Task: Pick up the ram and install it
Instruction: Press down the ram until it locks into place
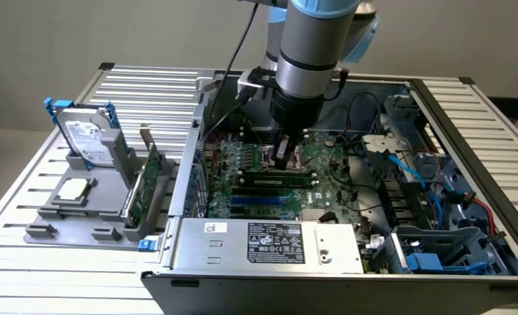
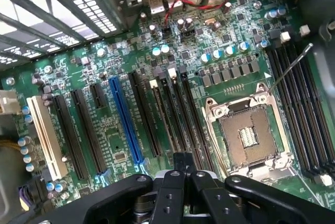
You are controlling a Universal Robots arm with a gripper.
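Observation:
The ram, a long dark green stick, stands on edge in a slot on the motherboard inside the open computer case. My gripper hangs straight down over its middle, fingers shut with nothing between them. The tips are at or just above the stick's top edge; I cannot tell whether they touch. In the wrist view the shut black fingers point at the row of long black slots, and one slot shows a thin brownish edge, which looks like the ram seen from above.
A hard drive and a green expansion card stand in a grey holder on the exterior view's left. The power supply fills the case's front. Nearby are the CPU socket, a blue slot and blue cables.

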